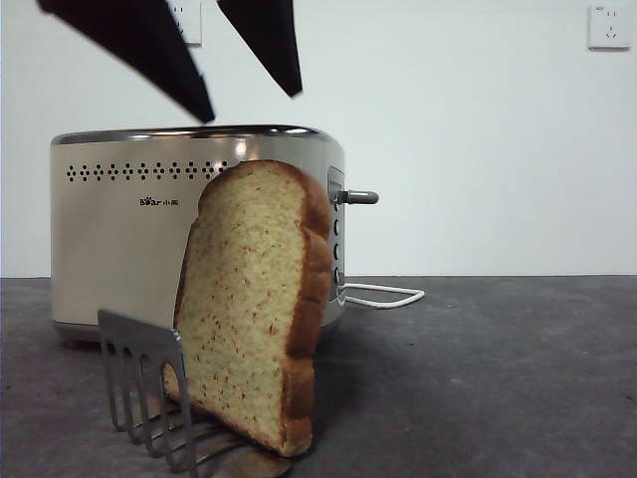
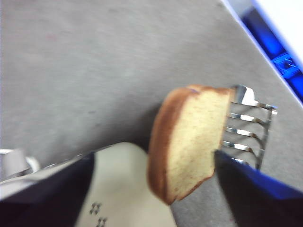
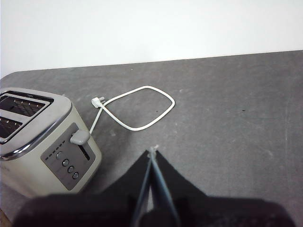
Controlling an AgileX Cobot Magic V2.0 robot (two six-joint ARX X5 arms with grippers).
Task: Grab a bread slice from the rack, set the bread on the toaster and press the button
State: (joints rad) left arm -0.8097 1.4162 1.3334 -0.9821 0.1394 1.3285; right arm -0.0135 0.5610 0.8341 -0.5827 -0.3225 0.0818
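The slice of bread (image 1: 249,309) (image 2: 187,142) stands upright in the silver rack (image 1: 149,388) (image 2: 248,127), leaning in front of the cream toaster (image 1: 129,239) (image 2: 123,184) (image 3: 42,142). My left gripper (image 1: 253,108) (image 2: 154,158) hangs open above the bread and the toaster's top, its jaws spread wider than the slice and not touching it. The grey lever button (image 1: 360,197) (image 3: 80,137) sticks out of the toaster's end panel, up at the top of its slot. My right gripper (image 3: 152,151) is shut and empty, off to the button side of the toaster.
The toaster's white cord (image 3: 137,109) (image 1: 383,294) lies looped on the dark table beyond the end panel, unplugged. A white wall with a socket (image 1: 608,27) stands behind. Small round buttons (image 3: 67,165) sit below the lever.
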